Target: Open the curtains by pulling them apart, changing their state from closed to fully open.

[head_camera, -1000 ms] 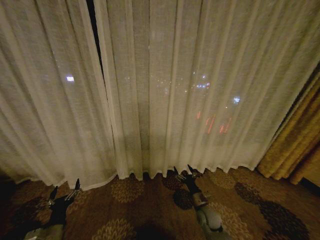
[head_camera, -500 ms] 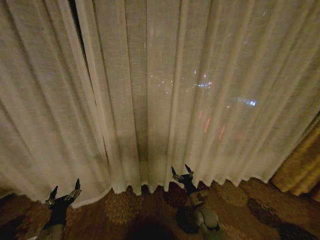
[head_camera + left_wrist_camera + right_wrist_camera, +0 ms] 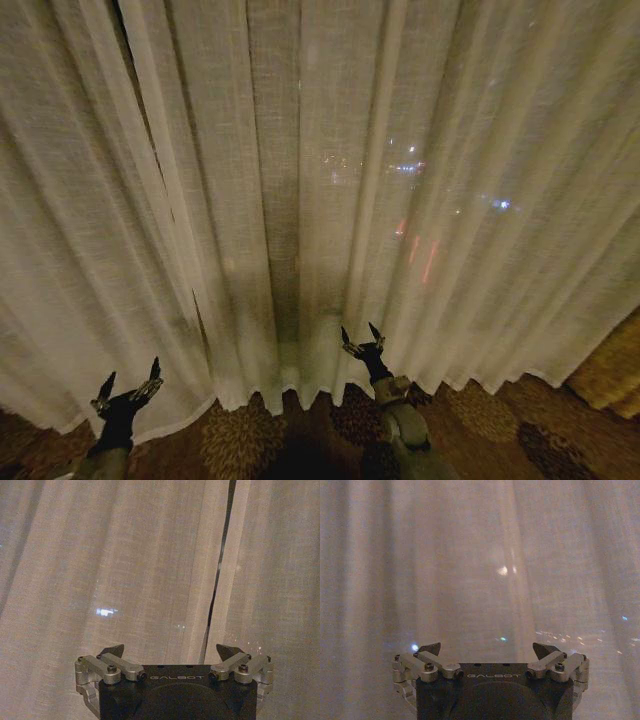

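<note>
The curtains (image 3: 330, 200) are hanging closed across the whole window, two sheer cream panels in vertical pleats, city lights glimmering through the weave. A narrow dark seam (image 3: 165, 190) is running down where the panels meet, left of centre in the head view; in the left wrist view the same slit (image 3: 220, 575) is showing just off to one side of that arm's aim. The wavy hem is resting just above the patterned carpet (image 3: 330, 440). A sliver of golden drape (image 3: 615, 370) is peeking in at the far right edge.

The left end effector (image 3: 128, 385) is hovering low, near the hem of the left panel, fingers spread wide and grasping nothing. The right end effector (image 3: 361, 340) is sitting against the lower pleats of the right panel, likewise released; whether it is actually touching cloth, cannot tell.

Step in hand, by my reading: the approach, with no fabric gripped and the panels not yet parted. The next move is calling for each arm to reach the inner edge of its own panel beside the seam, pinch a fold, then draw outward. The right arm is standing well off from the seam and would need to come across.
</note>
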Motion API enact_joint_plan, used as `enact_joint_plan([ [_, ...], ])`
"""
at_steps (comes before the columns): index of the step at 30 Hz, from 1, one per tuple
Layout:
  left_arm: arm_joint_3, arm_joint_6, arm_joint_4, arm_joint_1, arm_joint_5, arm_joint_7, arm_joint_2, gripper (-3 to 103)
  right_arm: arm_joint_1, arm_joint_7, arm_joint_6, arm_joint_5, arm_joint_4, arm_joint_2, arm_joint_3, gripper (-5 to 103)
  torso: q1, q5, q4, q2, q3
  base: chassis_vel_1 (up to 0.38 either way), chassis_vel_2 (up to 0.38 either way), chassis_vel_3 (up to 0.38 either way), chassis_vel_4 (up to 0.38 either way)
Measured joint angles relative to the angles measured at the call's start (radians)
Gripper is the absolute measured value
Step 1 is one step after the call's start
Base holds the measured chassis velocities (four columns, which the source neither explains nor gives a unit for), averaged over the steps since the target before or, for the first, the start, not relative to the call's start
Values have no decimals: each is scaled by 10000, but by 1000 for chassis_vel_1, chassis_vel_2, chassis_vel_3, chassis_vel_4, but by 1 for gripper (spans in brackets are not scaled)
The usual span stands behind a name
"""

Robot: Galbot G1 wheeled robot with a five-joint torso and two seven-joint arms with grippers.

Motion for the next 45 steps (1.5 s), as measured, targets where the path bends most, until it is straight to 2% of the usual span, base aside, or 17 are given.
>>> enact_joint_plan([
  [12, 0, 1, 1, -2, 0, 0, 0, 100, 257, 119, 39, 12, -250, 66, -90, 100, 18, -1, 0, -10, 7, -26, 28, 26, -16],
  [17, 0, 0, 1, -2, 0, 0, 0, 100, 398, 616, 61, -97, -331, 83, -191, 100, 16, 0, 0, -9, 6, -133, 135, 149, -124],
  [26, 2, 0, 1, -5, 0, 0, 0, 100, 1065, 1546, -142, -1049, -790, 4, -513, 100, 20, -1, -1, -12, 8, -65, 57, 58, -55],
  [34, 1, 0, 0, -1, 0, 0, 0, 100, 2615, 2158, -152, -1156, -2596, 191, -876, 100, 12, 0, -1, -6, 6, 0, 0, 0, 0],
  [44, 1, 0, 0, -2, 0, 0, 0, 100, 4226, 2201, 209, -1696, -4497, 787, -979, 100, 16, -3, 1, -8, 6, 0, 0, 0, 0],
  [45, 1, 0, 0, -2, 0, -1, 0, 100, 4366, 2168, 273, -1792, -4738, 852, -979, 102, 15, -2, 2, -8, 6, 0, 0, 0, 0],
])
